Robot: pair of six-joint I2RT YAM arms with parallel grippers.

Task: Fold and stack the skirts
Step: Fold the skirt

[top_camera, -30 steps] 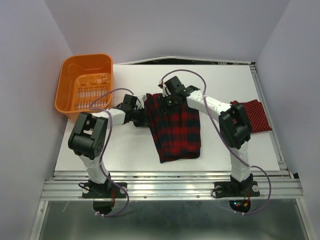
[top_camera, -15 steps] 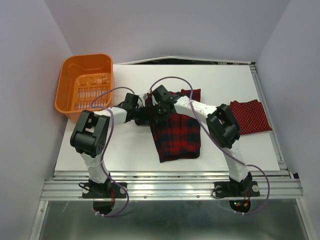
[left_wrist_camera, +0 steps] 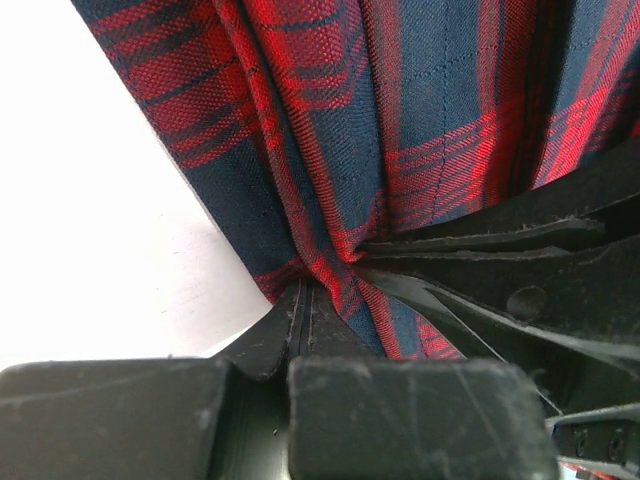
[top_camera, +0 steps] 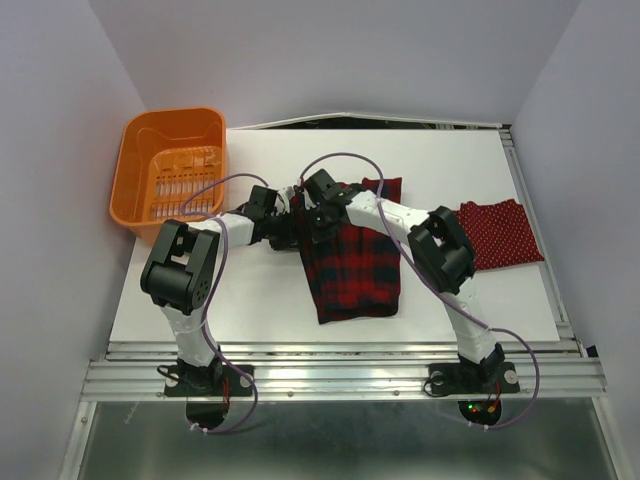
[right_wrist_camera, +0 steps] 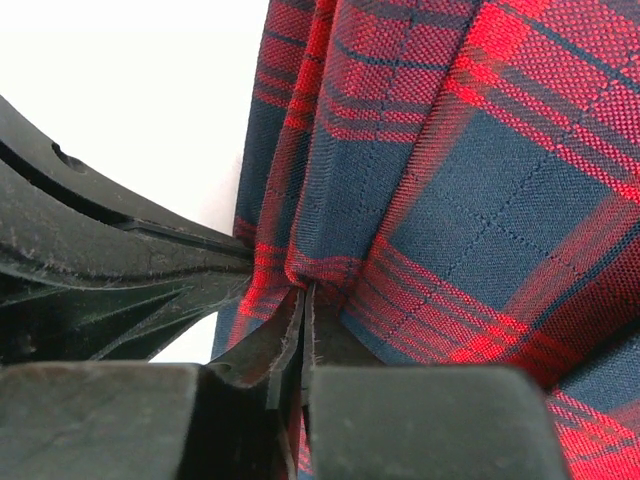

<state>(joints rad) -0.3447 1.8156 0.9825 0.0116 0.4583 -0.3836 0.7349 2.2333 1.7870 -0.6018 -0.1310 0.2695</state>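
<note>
A white desk (top_camera: 250,290), boxed in on three sides by plain pale walls (top_camera: 330,50) and edged along its near side by a metal rail (top_camera: 340,372), carried two skirts and one orange basket (top_camera: 127,175). Two arms worked over it. The left arm (top_camera: 225,232) and the right arm (top_camera: 385,210) met near the middle, with the left jaws and the right jaws close together, each clenched on the bunched far-left edge of the plaid skirt (top_camera: 355,275). From the jaws the red-and-navy cloth ran toward the rail, lying on the desk. In both wrist views a pinch of plaid vanished where the jaws closed. The dotted skirt (top_camera: 505,232), dark red, lay well apart to the right of the jaws, touched by neither. The basket stood to their left, near the far corner.
</note>
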